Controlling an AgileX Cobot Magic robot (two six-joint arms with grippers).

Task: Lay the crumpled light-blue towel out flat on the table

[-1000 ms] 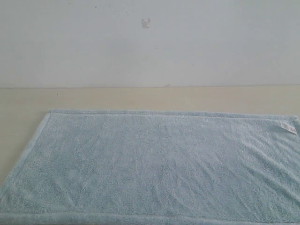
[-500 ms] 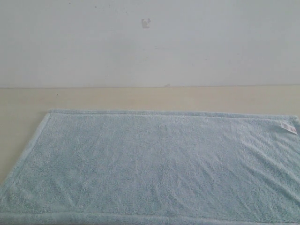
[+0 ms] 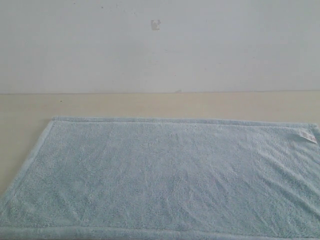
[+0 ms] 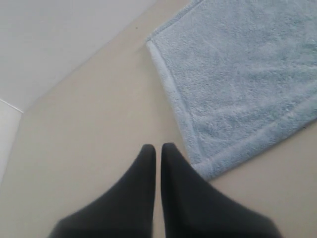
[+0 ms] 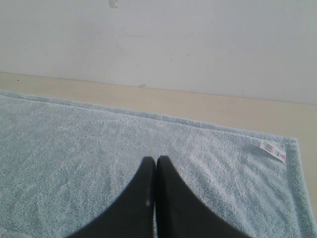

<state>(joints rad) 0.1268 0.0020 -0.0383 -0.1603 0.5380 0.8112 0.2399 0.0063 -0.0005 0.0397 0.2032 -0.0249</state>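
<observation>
Beige tabletop is carrying the towel, lying flat and smooth across the lower frame, so the spreading is looking finished. Both the left hand and the right hand are sitting pinched shut, gripping nothing. Near the frame's right edge, the label is showing print too small to read.

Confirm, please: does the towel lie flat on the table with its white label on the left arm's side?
No: the white label sits at the towel's far corner on the right arm's side, as the exterior view shows. The towel does lie flat on the table.
</observation>
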